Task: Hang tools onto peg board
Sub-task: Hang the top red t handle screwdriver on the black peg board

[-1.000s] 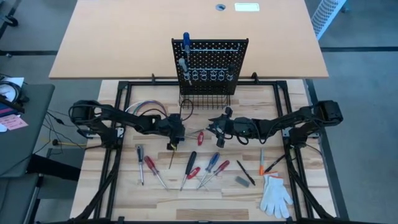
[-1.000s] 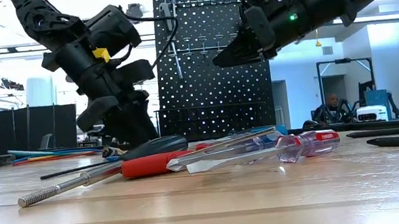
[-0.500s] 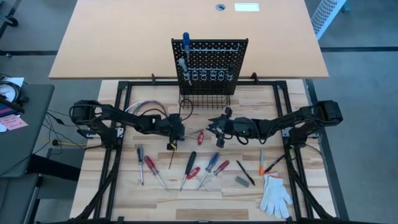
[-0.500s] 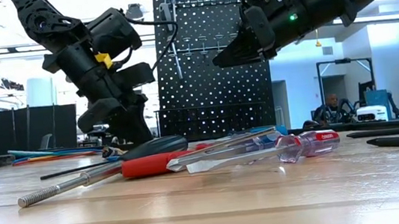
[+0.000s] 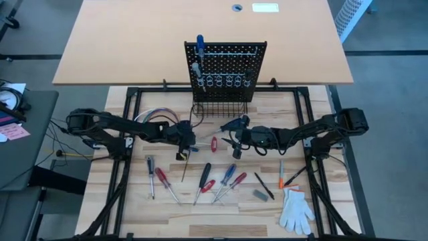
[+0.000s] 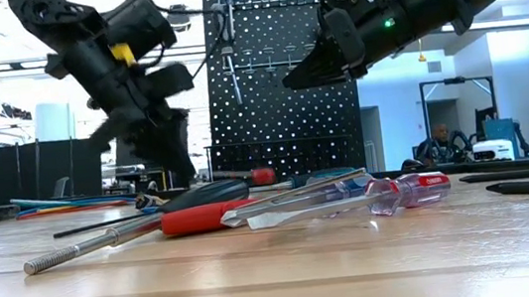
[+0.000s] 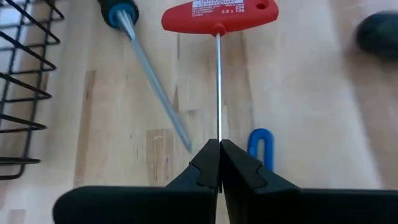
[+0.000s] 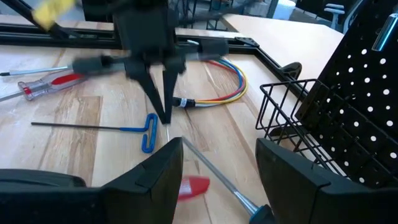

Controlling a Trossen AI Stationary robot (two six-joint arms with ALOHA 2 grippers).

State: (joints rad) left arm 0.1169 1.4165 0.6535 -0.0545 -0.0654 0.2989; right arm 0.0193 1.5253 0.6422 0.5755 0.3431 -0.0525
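My left gripper [image 7: 219,145] is shut on a hex key with a red T-handle [image 7: 217,15] just left of the table's middle [image 5: 189,142]. Beside the key, a blue-looped hex key [image 7: 261,146] and a blue-and-black screwdriver [image 7: 149,81] lie flat on the wood. My right gripper [image 5: 234,128] hovers open above the table [image 6: 333,51], right of the red handle [image 5: 215,144], with nothing between its fingers. The black peg board [image 5: 226,67] stands at the far side and carries a blue-handled screwdriver [image 5: 199,43]. My left gripper pinches the key's thin metal shaft [image 7: 218,134] between its two fingertips, at the end away from the red handle. The fingers come from the table's left, slanting down, and lie along the shaft. The key points toward the table's right, its handle [image 6: 260,176] just above the wood.
Several screwdrivers [image 5: 204,175] lie in a row toward the near edge. A white glove [image 5: 295,209] lies at the near right. A loop of coloured wires [image 5: 157,120] lies behind the left arm. The black wire basket [image 5: 217,107] stands at the board's foot.
My left gripper has shut on the hex key's shaft and has risen a little. The key's red handle has come up off the table with it.
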